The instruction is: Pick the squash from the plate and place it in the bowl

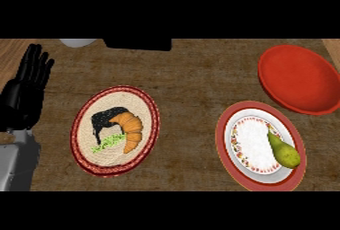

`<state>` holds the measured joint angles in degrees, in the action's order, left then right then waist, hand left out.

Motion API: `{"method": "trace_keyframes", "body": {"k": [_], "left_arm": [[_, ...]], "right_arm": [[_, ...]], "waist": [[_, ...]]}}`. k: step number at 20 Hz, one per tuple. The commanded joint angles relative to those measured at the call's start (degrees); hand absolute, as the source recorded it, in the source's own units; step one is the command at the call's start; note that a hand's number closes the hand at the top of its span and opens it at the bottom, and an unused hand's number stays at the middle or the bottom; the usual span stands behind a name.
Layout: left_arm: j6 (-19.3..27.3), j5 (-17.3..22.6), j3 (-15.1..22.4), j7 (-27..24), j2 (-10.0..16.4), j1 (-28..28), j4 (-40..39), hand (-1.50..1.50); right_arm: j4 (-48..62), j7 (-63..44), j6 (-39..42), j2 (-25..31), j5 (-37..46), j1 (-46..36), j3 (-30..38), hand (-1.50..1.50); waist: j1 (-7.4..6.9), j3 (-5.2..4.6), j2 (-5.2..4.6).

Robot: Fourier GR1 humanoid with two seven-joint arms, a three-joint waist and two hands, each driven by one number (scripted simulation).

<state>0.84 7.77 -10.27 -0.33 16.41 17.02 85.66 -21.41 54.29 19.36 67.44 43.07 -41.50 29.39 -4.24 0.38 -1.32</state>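
Your left robot hand (19,99) rests at the table's (192,72) left edge, forearm cut off below, fingers straight and spread upward, holding nothing. Two objects at the top edge are cropped, unidentifiable. The squash (284,150) lies on the plate's (223,134) right side, near the red bowl (299,81)

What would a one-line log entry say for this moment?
squash: on plate | bowl: upper right | left hand: open, resting, left edge | right hand: unseen
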Motion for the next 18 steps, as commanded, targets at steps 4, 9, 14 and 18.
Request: {"method": "trace_keyframes", "body": {"k": [4, 9, 14, 18], "left_arm": [[-1.04, 0.87, -0.98, 1.57, 1.67, 1.92, -0.95, 0.0], [-0.18, -0.63, 0.52, -0.96, -0.58, -0.79, -1.11, 0.0], [-1.34, 0.87, -0.91, 0.25, 0.88, 0.93, -1.86, 0.0], [0.38, -0.85, 0.44, -0.76, -0.82, -0.66, 0.03, 0.0]], "right_arm": [[1.96, 3.78, 17.1, 1.02, -0.67, -8.51, -4.62, 1.5], [1.77, 4.54, 15.56, -3.21, 1.19, -10.52, -10.07, 1.5], [1.45, -1.74, 14.39, -11.59, 2.88, -16.0, -15.28, 1.5], [3.53, -2.55, 12.14, -14.72, 3.88, -16.73, -17.66, 1.5]], "waist": [[-0.51, -0.25, 0.15], [-0.15, -0.22, 0.08], [0.44, -0.34, 0.4], [0.86, -0.26, 0.37]]}}
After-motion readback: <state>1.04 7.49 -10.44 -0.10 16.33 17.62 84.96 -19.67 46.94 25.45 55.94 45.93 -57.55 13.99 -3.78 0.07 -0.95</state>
